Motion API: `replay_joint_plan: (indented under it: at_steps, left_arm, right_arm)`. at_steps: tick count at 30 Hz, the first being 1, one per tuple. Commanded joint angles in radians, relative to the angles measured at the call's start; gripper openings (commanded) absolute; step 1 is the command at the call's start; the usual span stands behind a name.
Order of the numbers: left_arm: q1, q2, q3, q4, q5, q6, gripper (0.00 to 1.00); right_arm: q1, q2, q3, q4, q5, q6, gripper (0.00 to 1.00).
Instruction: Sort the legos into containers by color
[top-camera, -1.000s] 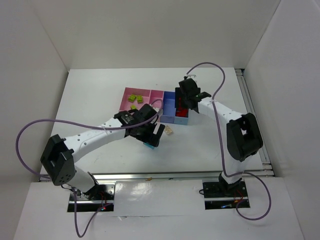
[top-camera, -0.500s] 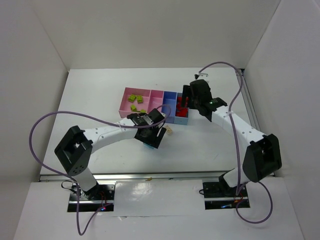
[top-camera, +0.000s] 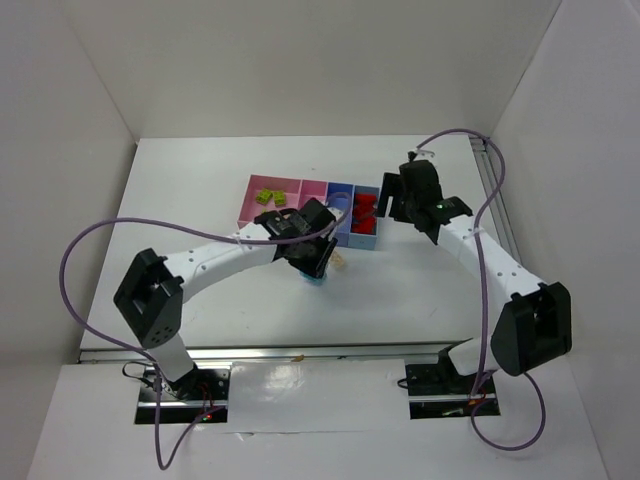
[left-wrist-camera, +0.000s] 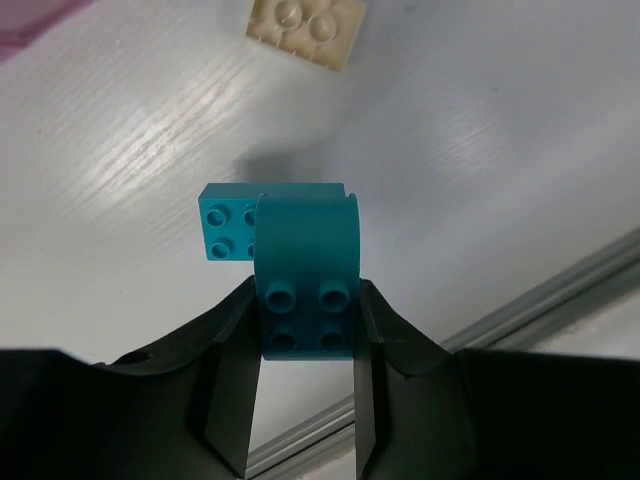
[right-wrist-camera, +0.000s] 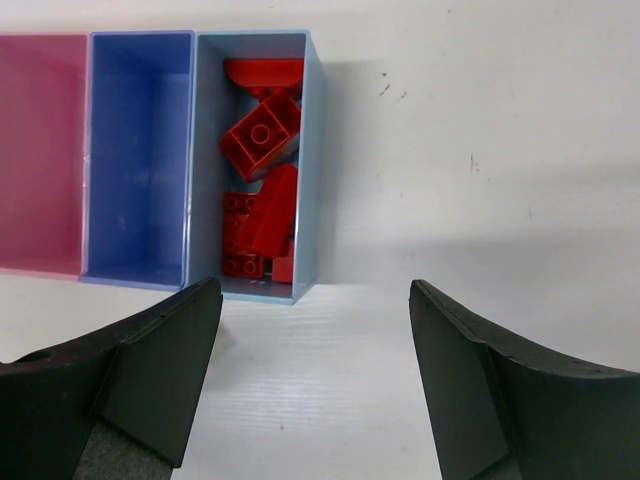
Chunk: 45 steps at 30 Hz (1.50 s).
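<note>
My left gripper (left-wrist-camera: 308, 305) is shut on a cyan lego (left-wrist-camera: 308, 250), its pads against both sides. A second cyan lego (left-wrist-camera: 224, 220) touches it and is lifted with it. A cream-white lego (left-wrist-camera: 305, 30) lies farther off. From above, the left gripper (top-camera: 318, 262) sits just in front of the tray (top-camera: 300, 184), with the cream lego (top-camera: 340, 262) beside it. Green legos (top-camera: 268, 197) lie in a pink compartment. Red legos (right-wrist-camera: 262, 190) fill the light blue compartment (right-wrist-camera: 310, 150). My right gripper (right-wrist-camera: 315, 290) is open and empty, right of the tray (top-camera: 395, 203).
The periwinkle compartment (right-wrist-camera: 140, 150) and the pink one next to it (right-wrist-camera: 40, 150) hold nothing. A metal rail (left-wrist-camera: 540, 300) runs along the table's near edge, some way in front of the left gripper. White walls enclose the table on three sides.
My left gripper has moved right over the cyan lego and shut on it. The right arm has drawn back to the right, off the tray, staying open.
</note>
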Motion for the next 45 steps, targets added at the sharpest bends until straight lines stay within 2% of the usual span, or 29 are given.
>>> replay_joint_plan:
  at_steps: [1,4,5,7,11,12,15,17,20,22,29,30,34,37,41,45]
  left_arm:
    - [0.06,-0.095,0.08,-0.031,0.123,0.084,0.0]
    - [0.147,-0.163,0.092,0.016,0.271,0.104,0.0]
    - [0.17,-0.178,0.092,0.062,0.366,0.104,0.0]
    - [0.239,-0.221,0.077,0.122,0.454,0.093,0.0]
    - [0.34,-0.241,0.012,0.318,0.701,0.067,0.0]
    - [0.357,-0.241,-0.001,0.396,0.815,0.04,0.0]
    - [0.394,-0.177,0.04,0.45,0.995,0.019,0.0]
    - [0.407,-0.152,0.061,0.461,1.042,0.019,0.0]
    - [0.407,-0.152,0.071,0.489,1.042,0.01,0.0]
    - [0.407,-0.152,0.071,0.48,1.042,0.033,0.0]
    - [0.37,-0.152,0.192,0.231,0.942,0.277,0.0]
    - [0.361,-0.152,0.218,0.201,0.931,0.353,0.0]
    - [0.334,-0.161,0.251,0.096,0.832,0.47,0.0]
    - [0.311,-0.138,0.288,-0.007,0.78,0.522,0.0]
    - [0.285,-0.129,0.313,-0.057,0.674,0.544,0.0]
    - [0.285,-0.12,0.313,-0.076,0.646,0.553,0.0]
  right_arm:
    - [-0.06,-0.068,0.025,-0.018,-0.14,0.002,0.83]
    - [-0.139,-0.078,0.06,-0.027,-0.341,0.002,0.83]
    - [-0.156,-0.078,0.075,-0.044,-0.434,0.011,0.83]
    - [-0.195,-0.068,0.114,-0.064,-0.529,0.011,0.83]
    - [-0.258,-0.082,0.123,-0.003,-0.773,0.057,0.84]
    - [-0.267,-0.082,0.123,0.014,-0.85,0.087,0.84]
    - [-0.276,-0.058,0.135,0.027,-0.926,0.15,0.84]
    - [-0.276,-0.058,0.135,0.049,-0.935,0.204,0.82]
    - [-0.276,-0.058,0.091,0.163,-0.976,0.378,0.82]
    - [-0.276,-0.009,0.091,0.175,-1.038,0.416,0.82]
    - [-0.233,0.097,0.122,0.067,-1.047,0.405,0.83]
    - [-0.233,0.097,0.122,0.066,-1.047,0.405,0.83]
    - [-0.212,0.088,0.085,0.142,-1.056,0.442,0.83]
    - [-0.192,0.097,0.094,0.128,-1.056,0.422,0.83]
    - [-0.169,0.116,0.094,0.152,-1.09,0.422,0.83]
    - [-0.117,0.139,0.082,0.186,-1.133,0.411,0.82]
